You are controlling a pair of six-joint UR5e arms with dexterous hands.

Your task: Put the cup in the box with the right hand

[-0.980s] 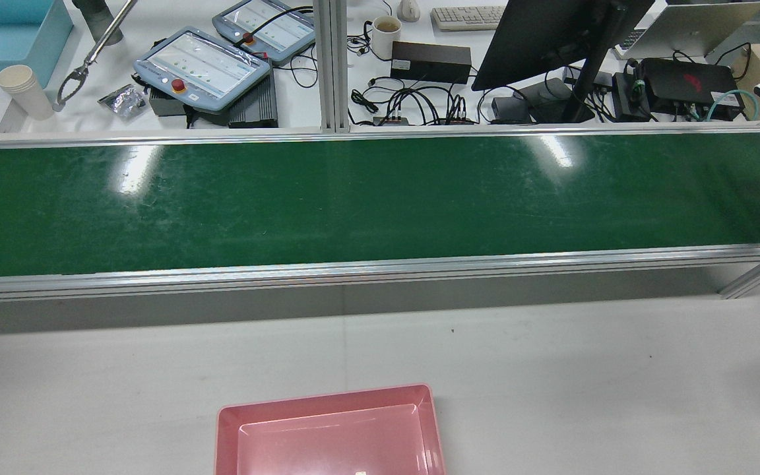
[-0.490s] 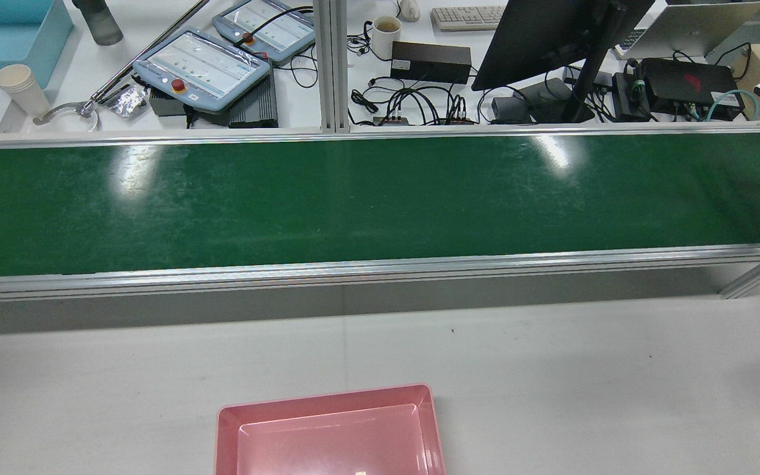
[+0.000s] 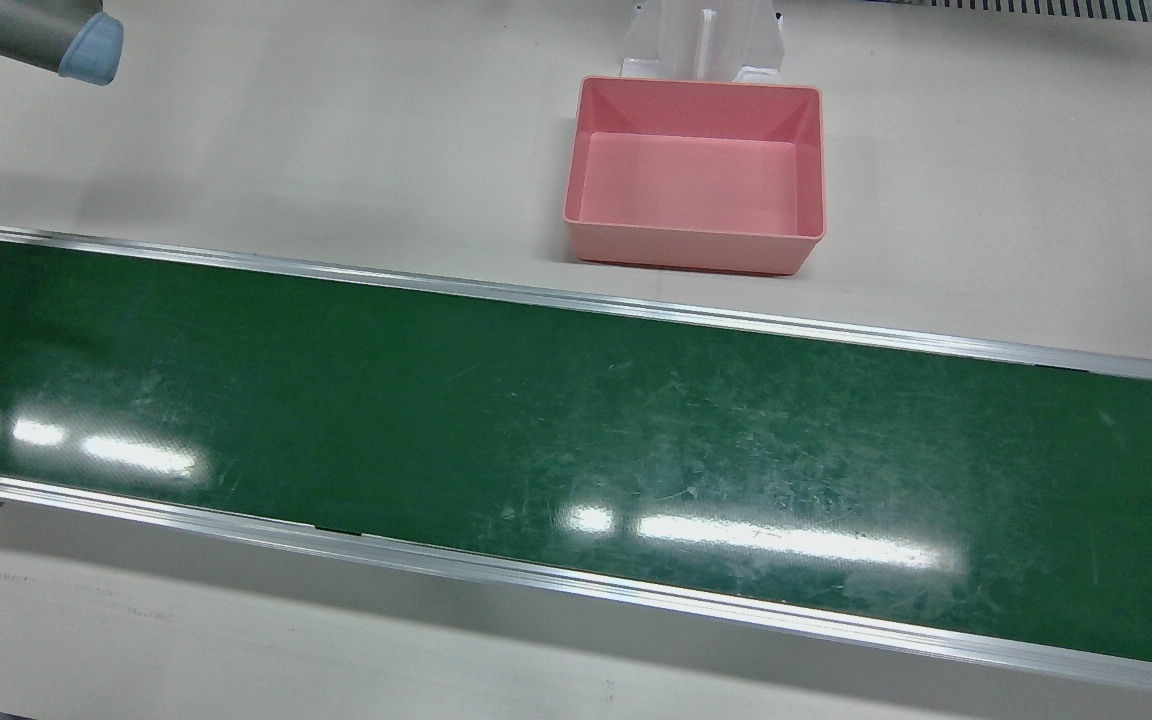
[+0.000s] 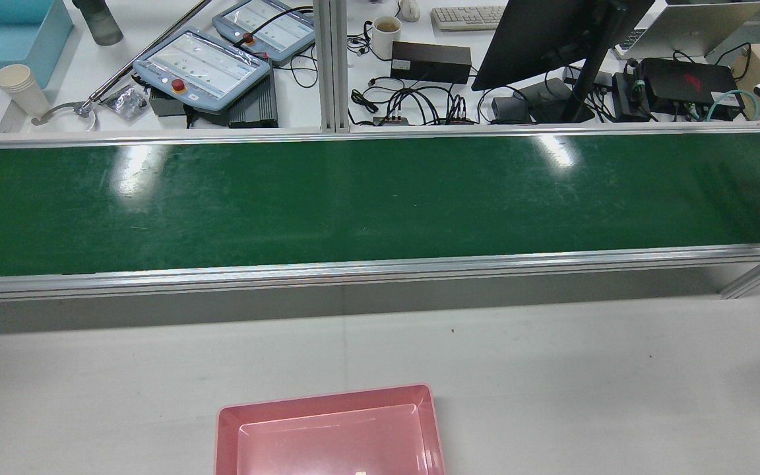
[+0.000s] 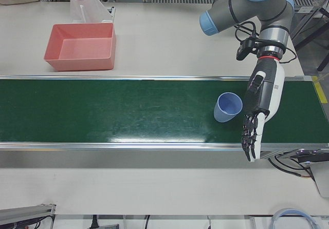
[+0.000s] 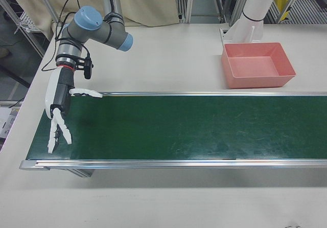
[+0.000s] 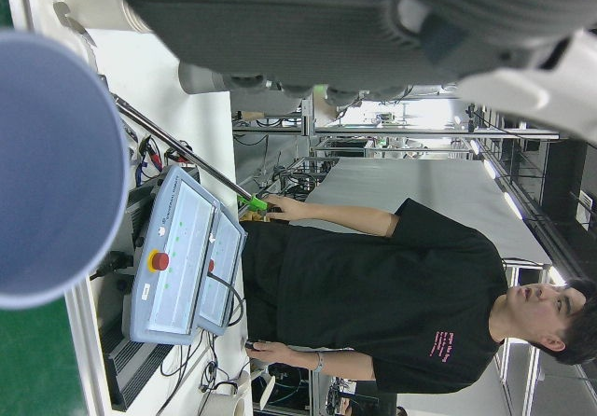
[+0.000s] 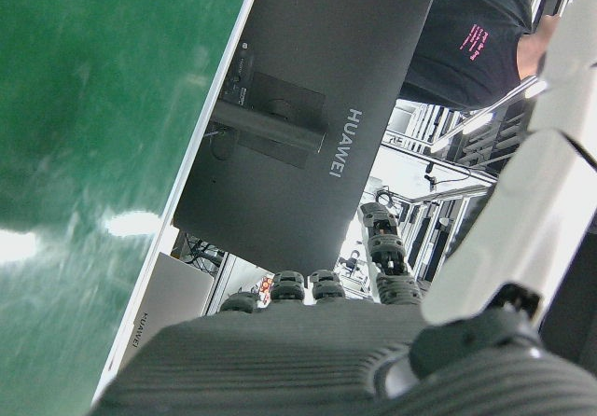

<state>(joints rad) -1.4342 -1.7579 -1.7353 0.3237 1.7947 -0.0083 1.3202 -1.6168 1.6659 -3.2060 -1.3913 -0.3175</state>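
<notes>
The blue cup (image 5: 228, 107) stands just beside the left hand (image 5: 258, 110), well apart from the right hand's (image 6: 59, 116) spread, empty fingers (image 6: 60, 132).

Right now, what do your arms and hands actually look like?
Each arm is made of grey metal tubes with pale blue caps at the joints and a black cable along the wrist. The right hand has a white shell, a black palm and slim white fingers. The left hand is white with black segmented fingers and a thin red ring at the wrist.
</notes>
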